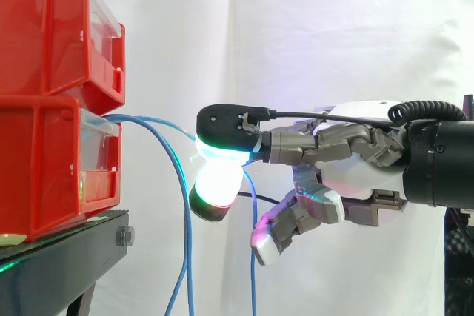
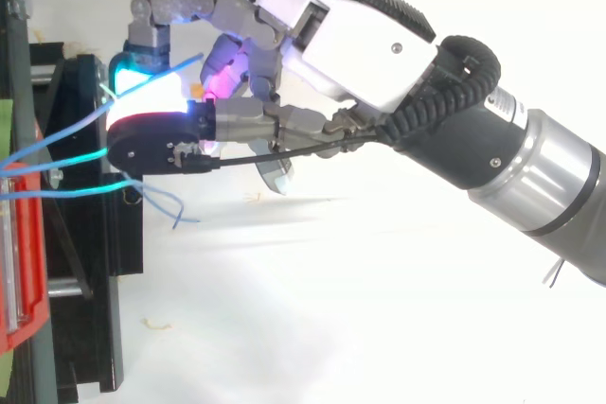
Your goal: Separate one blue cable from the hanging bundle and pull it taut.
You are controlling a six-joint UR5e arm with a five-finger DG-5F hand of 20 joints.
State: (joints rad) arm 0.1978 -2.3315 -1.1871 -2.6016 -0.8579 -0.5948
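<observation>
Several thin blue cables (image 1: 187, 242) come out of the lower red bin (image 1: 37, 168) and hang in front of the black stand. My hand (image 1: 355, 175) reaches in from the right, level with that bin. One fingertip pad (image 1: 222, 125), glowing green, and a white-glowing thumb pad (image 1: 216, 183) are closed together on one blue cable (image 2: 66, 139). This cable runs from the bin to the pads. Its tail (image 1: 252, 257) drops straight down behind them. In the top view the hand (image 2: 360, 35) comes in from the right, and the other cables (image 2: 76, 191) sag below the pinch.
An upper red bin (image 1: 44, 35) sits stacked on the lower one at the left. The black stand (image 1: 67, 257) juts out beneath them, close to the fingertips. A white curtain hangs behind everything.
</observation>
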